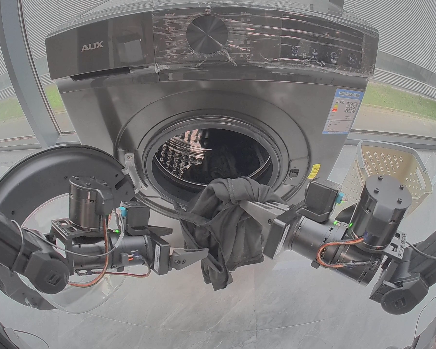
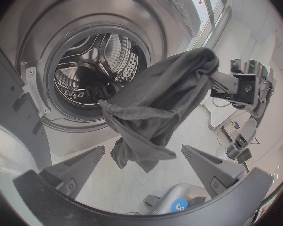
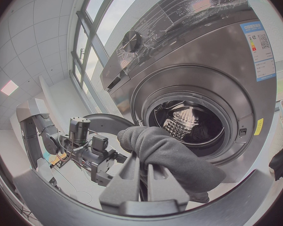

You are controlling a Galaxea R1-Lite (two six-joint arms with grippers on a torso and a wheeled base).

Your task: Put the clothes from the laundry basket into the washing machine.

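I see the round dark door (image 1: 43, 175) of the grey metal front-loading washing machine (image 1: 106, 107) hanging open at 9 o'clock of the opening. My left gripper (image 1: 191, 243) sits below it at 7 o'clock, fingers spread wide and empty, just beside the dark grey soft knit garment (image 1: 218, 224). The garment is draped in crumpled folds before the opening's 6 o'clock rim. Its long axis hangs toward 6 o'clock. Another dark cloth (image 1: 227, 156) lies inside the dimpled steel drum (image 1: 179, 156). My right gripper (image 1: 249, 208) is pinched on the garment's top fold. Crinkled clear film (image 1: 276, 39) covers the control panel. A blue-edged printed label (image 1: 343, 111) sits at 2 o'clock. The beige perforated plastic laundry basket (image 1: 397, 166) stands tilted at 3 o'clock.
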